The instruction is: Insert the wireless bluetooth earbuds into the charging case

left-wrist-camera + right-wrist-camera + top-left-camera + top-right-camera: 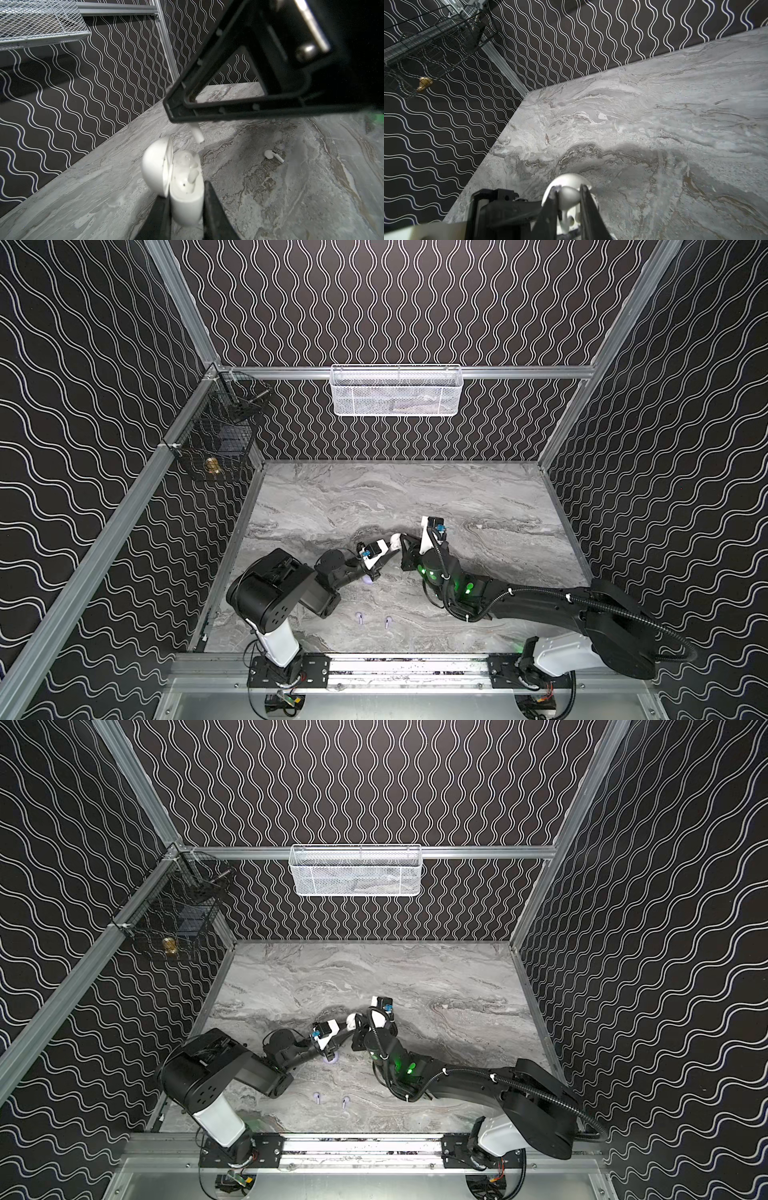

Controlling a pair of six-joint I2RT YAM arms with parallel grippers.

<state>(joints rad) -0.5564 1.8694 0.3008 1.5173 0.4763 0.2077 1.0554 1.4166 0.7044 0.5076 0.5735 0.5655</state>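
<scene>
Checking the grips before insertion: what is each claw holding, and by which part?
Left claw: the open case, by the sides of its base. Right claw: a white earbud, by its head, stem hanging free.

The charging case [187, 205] was white, the bench [415, 497] swirly grey, the walls [374, 302] black with wavy white lines.

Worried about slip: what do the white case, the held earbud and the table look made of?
The white case and the earbud: likely hard plastic, smooth, semi-gloss, with soft highlights on rounded shells. The table: grey veined marble look, matte; stone or printed laminate, cannot tell.
</scene>
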